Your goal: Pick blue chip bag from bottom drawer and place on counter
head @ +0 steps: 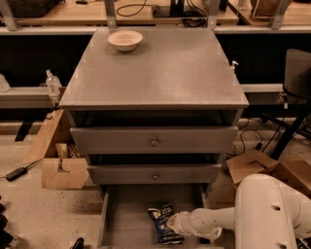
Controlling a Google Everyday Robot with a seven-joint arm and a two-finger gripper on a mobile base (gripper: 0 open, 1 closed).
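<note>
The blue chip bag (164, 222) lies flat on the floor of the open bottom drawer (127, 214), right of its middle, dark navy with white lettering. My gripper (173, 225) reaches in from the right on a white arm (218, 220), low in the drawer, at the bag's right edge and over part of it. The bag's right side is hidden behind the gripper. The grey counter (155, 68) is the flat top of the cabinet above.
A white bowl (125, 39) sits at the counter's back left. Two knobbed drawers (154, 142) are shut above the open one. Cardboard boxes (58, 165) stand on the floor to the left and to the right (265, 168). Wooden benches (160, 12) run behind.
</note>
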